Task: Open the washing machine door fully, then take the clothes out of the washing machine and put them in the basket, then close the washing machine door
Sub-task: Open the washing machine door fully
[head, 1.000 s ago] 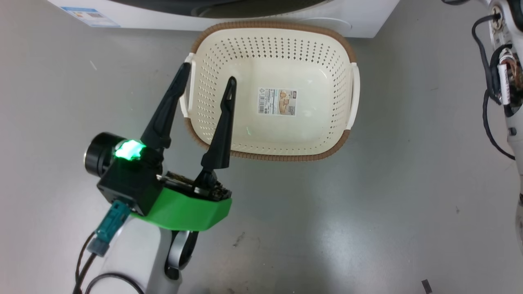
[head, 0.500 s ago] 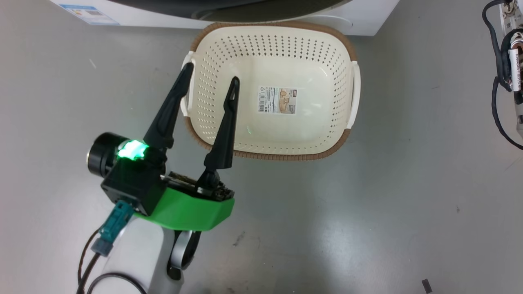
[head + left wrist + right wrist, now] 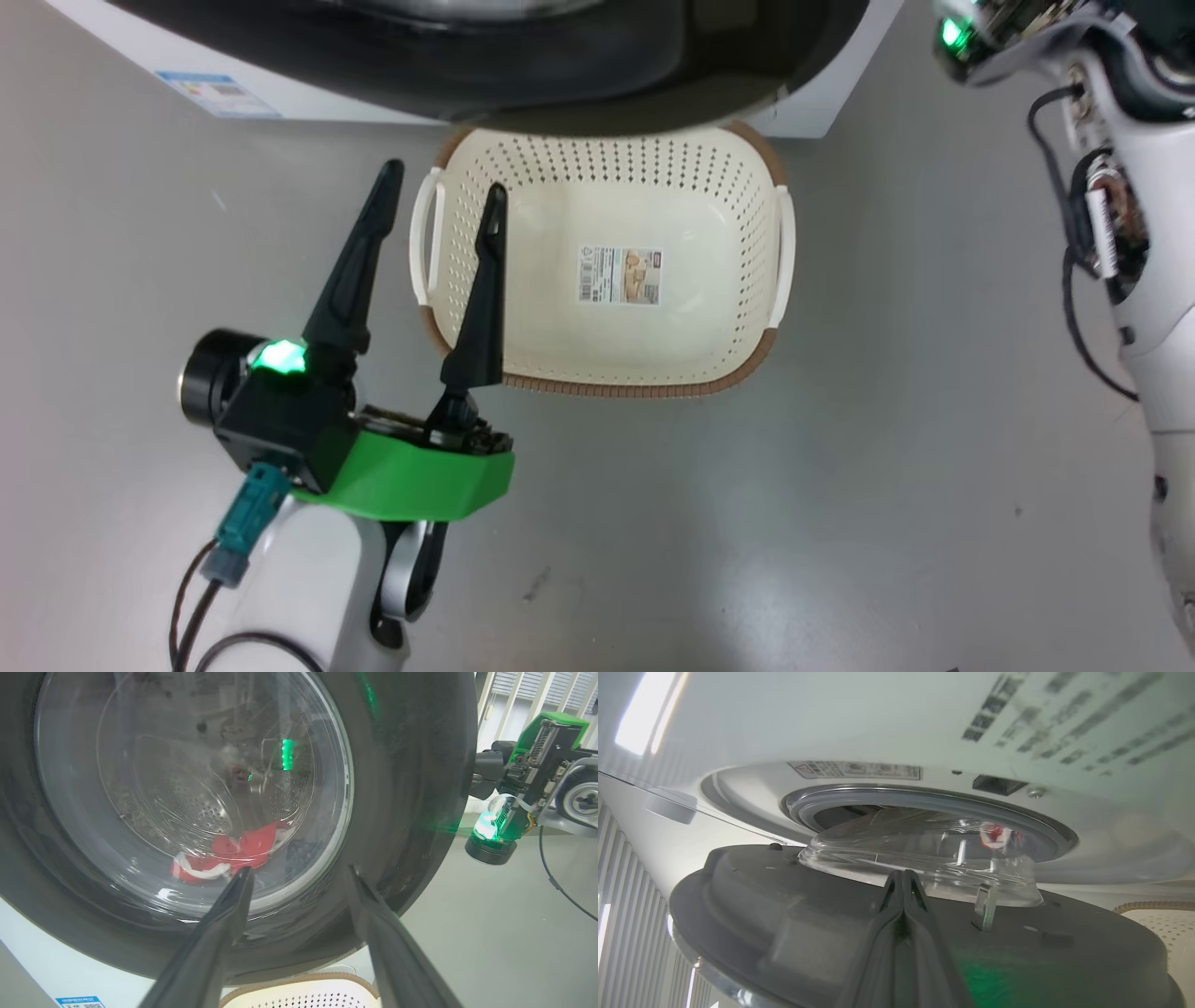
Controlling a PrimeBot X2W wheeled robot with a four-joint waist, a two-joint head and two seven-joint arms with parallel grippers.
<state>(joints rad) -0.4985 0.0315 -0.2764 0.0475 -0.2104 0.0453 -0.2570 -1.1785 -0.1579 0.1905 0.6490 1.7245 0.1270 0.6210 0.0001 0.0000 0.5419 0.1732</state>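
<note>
Clothes (image 3: 243, 849) lay red inside the washing machine (image 3: 831, 718), behind the washing machine door (image 3: 560, 56), partly open over the basket (image 3: 597, 387)'s far rim. Left gripper (image 3: 444, 177) hung wide open and empty beside the basket's left handle (image 3: 425, 238); right gripper (image 3: 903, 877), closed on nothing, pointed along the door's inner face.

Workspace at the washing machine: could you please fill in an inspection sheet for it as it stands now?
Surface: grey floor, smooth, a few small scuffs.
Job's things: washing machine white; washing machine door partly open; clothes red, inside the drum behind the glass; basket on the floor below the door, holding just its paper label.
Clutter: nothing seen.
Grippers: left gripper open, empty, over the basket's left edge; right gripper shut, at the door's inner side.
Cables: black cables hang at both arms.
Surroundings: pale vertical slats beyond the machine.
</note>
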